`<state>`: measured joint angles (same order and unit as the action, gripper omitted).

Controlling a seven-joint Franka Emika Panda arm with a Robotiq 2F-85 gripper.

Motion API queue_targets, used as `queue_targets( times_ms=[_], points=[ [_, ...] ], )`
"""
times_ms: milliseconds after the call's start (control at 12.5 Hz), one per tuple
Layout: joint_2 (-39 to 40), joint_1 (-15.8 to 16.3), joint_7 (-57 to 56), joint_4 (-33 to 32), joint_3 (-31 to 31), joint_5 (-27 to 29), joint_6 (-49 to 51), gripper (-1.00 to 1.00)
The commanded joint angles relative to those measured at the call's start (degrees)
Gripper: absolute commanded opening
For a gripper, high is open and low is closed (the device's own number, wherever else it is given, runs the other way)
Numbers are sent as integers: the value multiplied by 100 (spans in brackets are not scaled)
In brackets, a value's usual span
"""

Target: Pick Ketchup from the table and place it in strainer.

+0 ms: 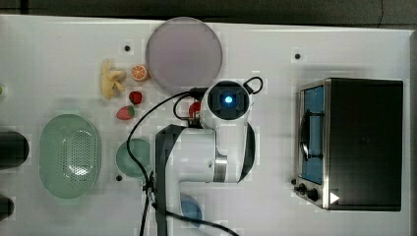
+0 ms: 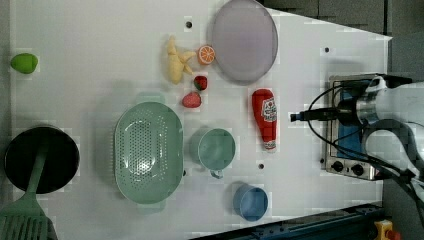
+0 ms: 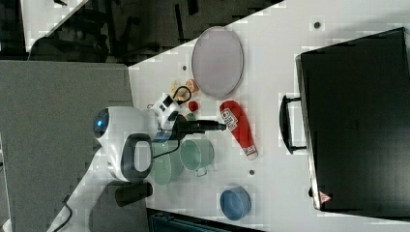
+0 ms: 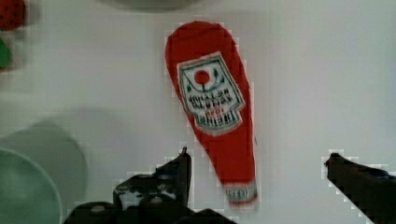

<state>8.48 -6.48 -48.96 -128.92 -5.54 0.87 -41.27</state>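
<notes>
The approach to the Ketchup [image 4: 212, 107] is in hand; the bottle lies flat on the table [image 2: 100, 60] beside the purple plate [image 2: 244, 40], well apart from the strainer [image 2: 148, 150]; the gripper [image 4: 257, 161] hangs wide open over its cap end; next, I judge, descend and close across the neck

White arm [image 1: 206, 152] over Ketchup [image 1: 195, 108], beside grey plate [image 1: 184, 54].

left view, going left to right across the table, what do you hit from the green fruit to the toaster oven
green fruit → black pan → strainer → green cup → Ketchup → toaster oven
</notes>
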Motion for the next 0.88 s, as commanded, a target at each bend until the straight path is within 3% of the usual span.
queue_targets(
  times_ms=[80,720,800,880],
  points=[
    [153,137,-647,-290,-25,8,-896,100],
    [1286,163,-646,-692,22,-30,-2548,100],
    [1367,163,-648,-706,16,-30,-2673,93],
    [1393,164,-644,-714,7,-30,-2689,69]
  ],
)
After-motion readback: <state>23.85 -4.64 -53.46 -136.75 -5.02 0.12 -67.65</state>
